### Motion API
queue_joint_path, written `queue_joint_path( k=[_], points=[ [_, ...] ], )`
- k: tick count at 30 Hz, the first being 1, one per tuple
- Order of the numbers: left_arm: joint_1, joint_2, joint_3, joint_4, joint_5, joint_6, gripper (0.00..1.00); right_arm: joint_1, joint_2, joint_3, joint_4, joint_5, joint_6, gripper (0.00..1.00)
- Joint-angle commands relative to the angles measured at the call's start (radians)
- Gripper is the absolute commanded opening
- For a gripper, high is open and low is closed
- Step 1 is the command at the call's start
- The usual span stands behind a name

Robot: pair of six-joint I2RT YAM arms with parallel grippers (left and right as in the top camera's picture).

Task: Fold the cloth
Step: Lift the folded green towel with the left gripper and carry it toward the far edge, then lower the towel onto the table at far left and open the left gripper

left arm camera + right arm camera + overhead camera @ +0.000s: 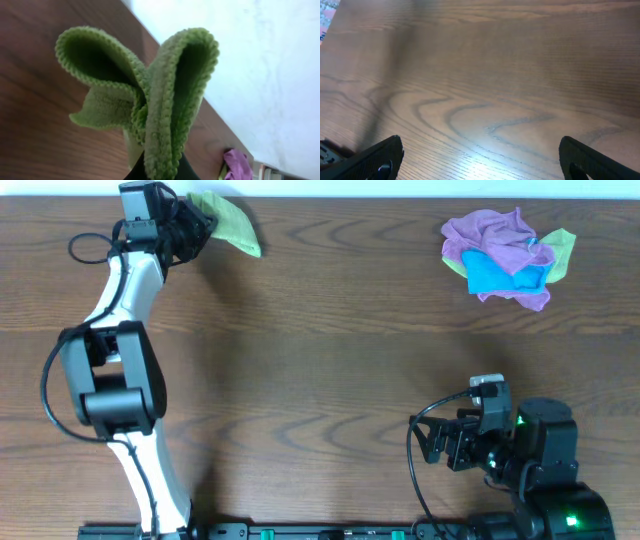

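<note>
At the bench's [330, 350] eleven o'clock corner, the left claw [203, 225] pinches the green cloth [235, 228], bunched into loops. At five o'clock, the right claw [432, 442] is spread wide.

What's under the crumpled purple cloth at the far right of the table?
A bright blue cloth pokes out beneath the crumpled purple cloth, with yellow-green cloth showing at both sides. How far either extends underneath, or whether anything else is there, is covered.

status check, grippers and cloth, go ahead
Left gripper shut on green cloth, bunched, at far left edge. Right gripper open, empty, near side. Cloth pile far right, clear of both.
</note>
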Motion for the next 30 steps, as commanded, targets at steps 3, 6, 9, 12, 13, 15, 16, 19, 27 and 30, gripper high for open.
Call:
queue_joint_path(
  k=[3, 6, 9, 12, 13, 15, 16, 19, 27, 30],
  points=[
    [0.047, 0.058, 0.039, -0.044, 0.021, 0.045, 0.06, -0.007, -0.005, -0.005, -0.001, -0.011, 0.011, 0.99],
    [0.066, 0.08, 0.039, -0.081, 0.022, 0.076, 0.06, -0.007, -0.005, -0.005, -0.002, -0.011, 0.011, 0.99],
    [0.082, 0.101, 0.038, -0.106, 0.021, 0.098, 0.06, -0.007, -0.005, -0.005, -0.002, -0.011, 0.011, 0.99],
    [0.095, 0.118, 0.038, -0.131, 0.012, 0.12, 0.06, -0.007, -0.005, -0.005, -0.001, -0.011, 0.011, 0.99],
    [0.098, 0.119, 0.038, -0.135, 0.008, 0.136, 0.06, -0.007, -0.005, -0.005, -0.001, -0.011, 0.011, 0.99],
    [0.103, 0.119, 0.038, -0.14, 0.003, 0.161, 0.06, -0.007, -0.005, -0.005, -0.002, -0.011, 0.011, 0.99],
    [0.108, 0.119, 0.038, -0.146, -0.014, 0.161, 0.07, -0.007, -0.005, -0.005, -0.001, -0.011, 0.011, 0.99],
    [0.118, 0.119, 0.038, -0.153, -0.027, 0.177, 0.09, -0.007, -0.005, -0.005, -0.002, -0.011, 0.011, 0.99],
    [0.142, 0.119, 0.038, -0.177, -0.053, 0.206, 0.53, -0.007, -0.005, -0.005, -0.002, -0.011, 0.011, 0.99],
    [0.147, 0.119, 0.039, -0.198, -0.043, 0.225, 0.73, -0.007, -0.005, -0.005, -0.002, -0.011, 0.011, 0.99]
  ],
)
